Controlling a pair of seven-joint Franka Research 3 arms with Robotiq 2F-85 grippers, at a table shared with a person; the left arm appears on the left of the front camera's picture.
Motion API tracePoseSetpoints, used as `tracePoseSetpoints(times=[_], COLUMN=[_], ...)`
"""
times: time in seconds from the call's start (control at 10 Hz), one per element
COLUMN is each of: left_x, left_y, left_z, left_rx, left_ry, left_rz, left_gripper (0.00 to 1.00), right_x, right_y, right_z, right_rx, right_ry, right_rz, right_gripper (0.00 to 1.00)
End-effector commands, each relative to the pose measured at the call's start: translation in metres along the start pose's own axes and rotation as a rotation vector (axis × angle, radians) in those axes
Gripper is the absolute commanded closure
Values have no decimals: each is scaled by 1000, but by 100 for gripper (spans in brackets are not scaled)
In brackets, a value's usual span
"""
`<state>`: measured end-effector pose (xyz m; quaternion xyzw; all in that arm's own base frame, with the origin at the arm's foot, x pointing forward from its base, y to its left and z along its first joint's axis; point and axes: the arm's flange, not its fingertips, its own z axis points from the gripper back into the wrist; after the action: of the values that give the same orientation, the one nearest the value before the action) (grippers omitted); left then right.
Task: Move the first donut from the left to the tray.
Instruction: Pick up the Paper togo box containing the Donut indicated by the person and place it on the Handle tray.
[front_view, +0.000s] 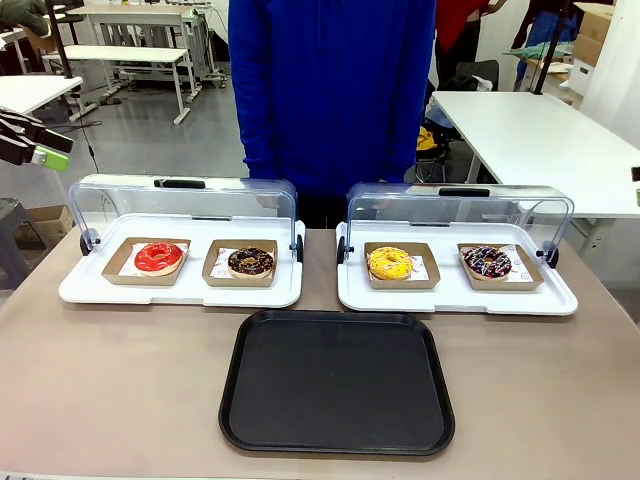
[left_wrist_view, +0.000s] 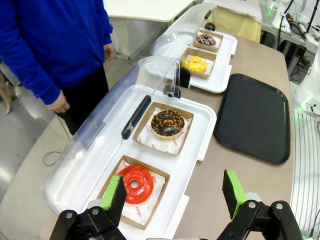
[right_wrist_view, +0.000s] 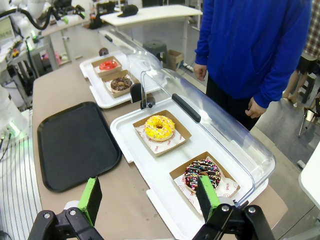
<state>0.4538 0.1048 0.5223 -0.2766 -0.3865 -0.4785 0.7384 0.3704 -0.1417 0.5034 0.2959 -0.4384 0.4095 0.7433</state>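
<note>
**Red donut in its holder, black tray bare, both grippers wide**

The ring donut with glossy bright red glaze (front_view: 159, 257) sits in a shallow brown cardboard holder (front_view: 118, 275) at the left end of a white plastic tray (front_view: 180, 292); just beside it, in a holder of its own on the same tray, lies a chocolate-glazed donut (front_view: 250, 262). That tray's clear domed lid (front_view: 120, 200) is swung up and back toward the far side.

The large flat black rectangular plastic tray (front_view: 337, 385), with rounded corners and a low rim, lies on the brown table (front_view: 110, 380) nearer the robot, between the two white trays and a little in front of them; nothing rests on it. The second white tray (front_view: 455, 300), lid likewise raised, carries a yellow-glazed donut (front_view: 390, 263) and a dark donut with coloured sprinkles (front_view: 487, 262), each in its own cardboard holder.

The left gripper (left_wrist_view: 175, 195) hangs above the left white tray's near edge with its green-padded fingers spread wide and nothing between them; the red donut lies below, near one finger, untouched. The right gripper (right_wrist_view: 149, 192) hangs beyond the right end of the right white tray, its fingers also wide and holding nothing.

A person in a blue top (front_view: 330, 90) stands at the far side of the table; one hand (left_wrist_view: 59, 103) hangs at the side, apart from the trays.
</note>
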Motion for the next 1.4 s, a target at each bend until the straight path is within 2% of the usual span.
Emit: tracePoseSetpoints(times=[0.0,1.3], left_x=[1,1], left_y=[0,0], left_z=[-1,-1], left_rx=[-6,-6], left_ry=[-15,-15], left_rz=[-5,-5], left_gripper=[0,0], right_x=[2,2], right_y=[-3,-3], right_z=[-1,-1], right_rx=[-2,-2], right_ry=[-27,-27], right_rz=[27,27], right_gripper=[0,0])
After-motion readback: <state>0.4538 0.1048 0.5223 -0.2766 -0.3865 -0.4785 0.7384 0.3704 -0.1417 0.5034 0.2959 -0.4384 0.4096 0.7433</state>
